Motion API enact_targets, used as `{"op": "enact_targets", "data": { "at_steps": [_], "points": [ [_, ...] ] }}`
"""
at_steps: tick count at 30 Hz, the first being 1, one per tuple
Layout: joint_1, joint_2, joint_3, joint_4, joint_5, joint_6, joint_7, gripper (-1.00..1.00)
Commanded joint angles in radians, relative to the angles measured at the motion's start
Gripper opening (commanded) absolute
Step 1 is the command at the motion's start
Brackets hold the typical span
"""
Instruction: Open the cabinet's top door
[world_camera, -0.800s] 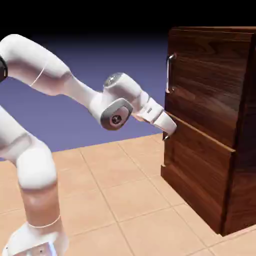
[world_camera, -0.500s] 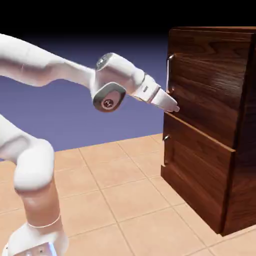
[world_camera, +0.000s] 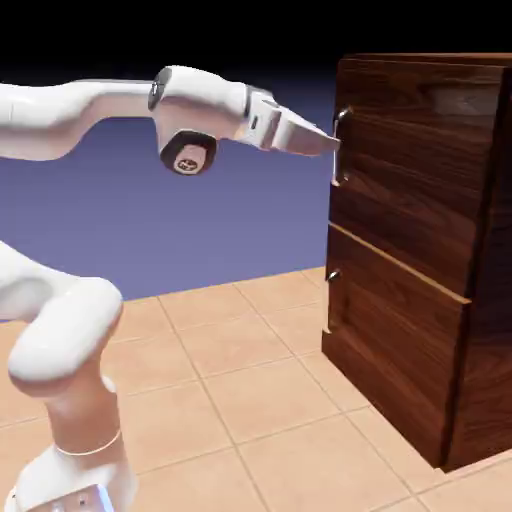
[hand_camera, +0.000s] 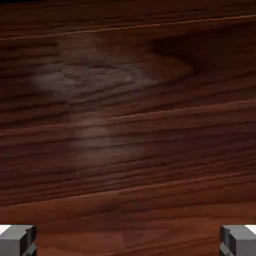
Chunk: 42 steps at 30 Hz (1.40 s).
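Before glossy walnut grain (hand_camera: 125, 140); blocky jaws (hand_camera: 128, 241)

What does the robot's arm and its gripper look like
The arm is glossy white with rounded, tubular segments, a dark-rimmed round cap at one joint, and a small blue-lit strip on its base. No cables show. The gripper has two small, blocky grey fingertips, darker on their inner sides.

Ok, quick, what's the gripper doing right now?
Gripper: open, fingers wide apart, nothing between them in the hand view; whether it touches the door handle, can't tell.
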<state>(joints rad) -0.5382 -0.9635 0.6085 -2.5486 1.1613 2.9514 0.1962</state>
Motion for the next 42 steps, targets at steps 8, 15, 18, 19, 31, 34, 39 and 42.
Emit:
{"op": "enact_targets", "data": {
  "at_steps": [8,15,18,19,31,34,39,42],
  "points": [
    [-0.165,-0.118,0.182,0.078,0.348,-0.026,-0.163,0.0],
    [-0.309,-0.221,0.342,0.147,0.653,-0.048,-0.306,0.0],
    [-0.371,-0.265,0.41,0.176,0.783,-0.058,-0.367,0.0],
    [-0.392,-0.28,0.433,0.186,0.827,-0.061,-0.388,0.0],
    [-0.651,-0.384,0.628,0.343,1.174,-0.107,-0.538,0.0],
    [-0.706,-0.383,0.642,0.386,1.189,-0.119,-0.539,-1.0],
    [-0.595,-0.414,0.569,0.241,1.243,-0.252,-0.624,-1.0],
    [-0.51,-0.429,0.509,0.132,1.259,-0.351,-0.68,-1.0]
  ]
}}
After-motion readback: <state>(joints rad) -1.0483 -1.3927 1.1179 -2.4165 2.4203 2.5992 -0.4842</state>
